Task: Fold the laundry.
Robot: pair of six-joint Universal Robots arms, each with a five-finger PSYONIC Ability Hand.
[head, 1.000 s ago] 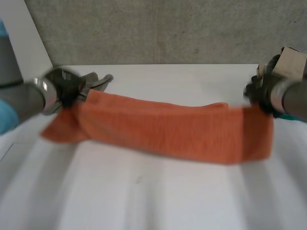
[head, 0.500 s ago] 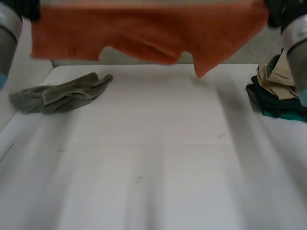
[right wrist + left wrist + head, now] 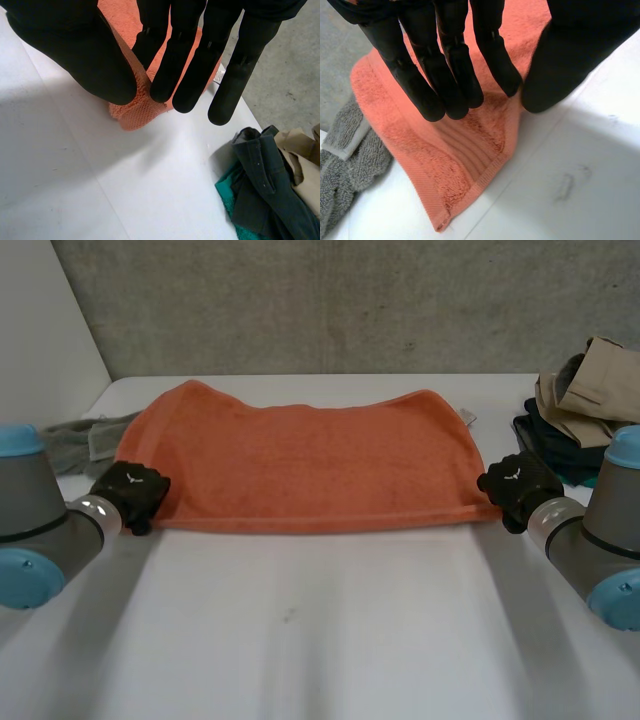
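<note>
An orange towel (image 3: 310,460) lies spread flat across the far half of the white table (image 3: 320,630). My left hand (image 3: 130,495) is at its near left corner. In the left wrist view that hand (image 3: 445,75) holds the towel's near edge by the corner (image 3: 460,165), between the thumb and the tip of the index finger. At the near right corner is my right hand (image 3: 518,485). In the right wrist view its thumb (image 3: 90,60) and fingers pinch the towel's corner (image 3: 137,112), which rises a little off the table.
A crumpled grey cloth (image 3: 75,435) lies at the far left, partly under the towel's left edge (image 3: 345,165). A pile of dark, teal and beige clothes (image 3: 580,400) sits at the far right, close beyond my right hand (image 3: 270,185).
The towel was held up high between both hands half a second ago and now lies flat on the table. Both hands have come down and towards me, and the left hand has loosened.
</note>
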